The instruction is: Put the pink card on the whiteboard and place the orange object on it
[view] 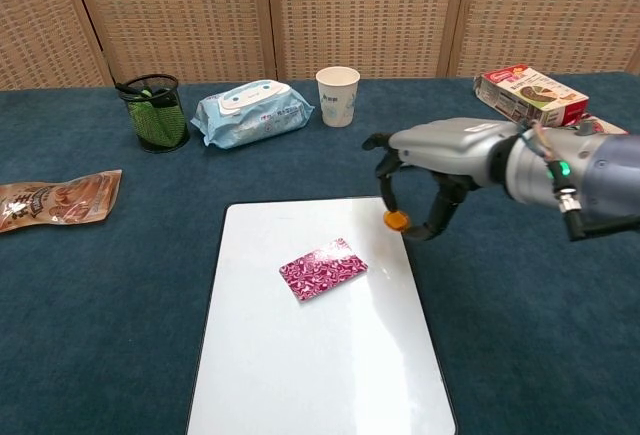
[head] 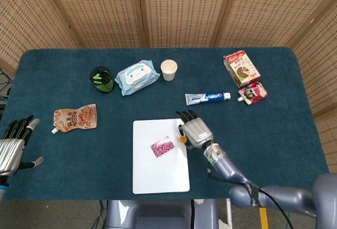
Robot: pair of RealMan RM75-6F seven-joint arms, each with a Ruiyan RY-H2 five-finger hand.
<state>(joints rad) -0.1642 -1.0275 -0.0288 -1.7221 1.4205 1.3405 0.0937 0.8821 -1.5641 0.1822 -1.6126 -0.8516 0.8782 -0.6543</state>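
A: Where is the pink card (head: pixel 162 146) right now?

B: It lies flat on the whiteboard (head: pixel 158 179), a little above the board's middle and turned at an angle. The whiteboard sits at the near edge of the surface (head: pixel 52 71), about midway along it.

A: And the orange object (view: pixel 397 220)?

B: The right robot hand (head: pixel 195 130) pinches it between fingertips, above the whiteboard's right edge near the far right corner. In the chest view it hangs just off that edge, apart from the card.

A: The other robot hand?

B: The left robot hand (head: pixel 13 145) is at the near left corner of the surface, fingers spread, holding nothing.

A: Any writing you can read?

B: None clearly. The toothpaste tube (head: pixel 207 98) is blue and white with lettering too small to make out. The red box (head: pixel 241 68) at the far right shows a round picture, its print illegible. The brown snack pouch (head: pixel 75 118) near the left edge carries characters I cannot read.

A: What else stands there?

B: A wet wipes pack (head: pixel 137 76), a paper cup (head: pixel 168 70) beside it, a green mesh pen holder (head: pixel 101 79), and a small red pouch (head: pixel 253 92) just below the box.
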